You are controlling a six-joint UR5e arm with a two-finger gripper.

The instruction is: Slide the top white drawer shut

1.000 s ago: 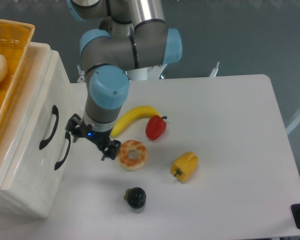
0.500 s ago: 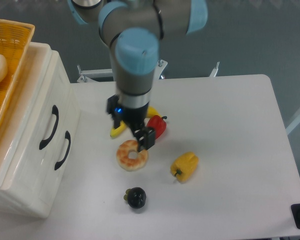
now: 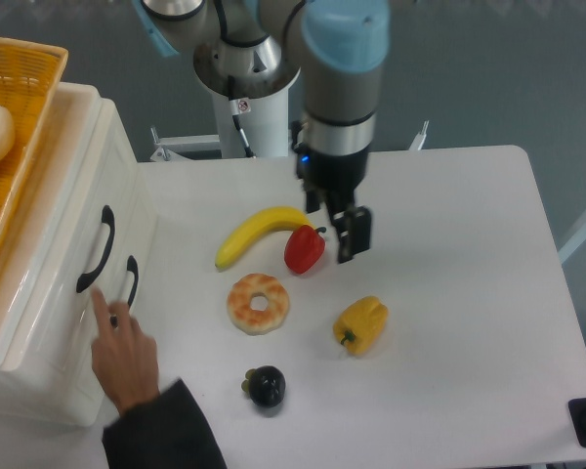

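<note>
2 black fingers (image 3: 359, 231) on my gripper (image 3: 344, 227) hang spread apart, holding nothing, high above the table. I see the top white drawer (image 3: 73, 210) far to one side, looking pushed in. A person's hand (image 3: 125, 356) touches the lower drawer handle (image 3: 128, 286). If I swing back there, I could bump that hand. The donut lies between us.
</note>
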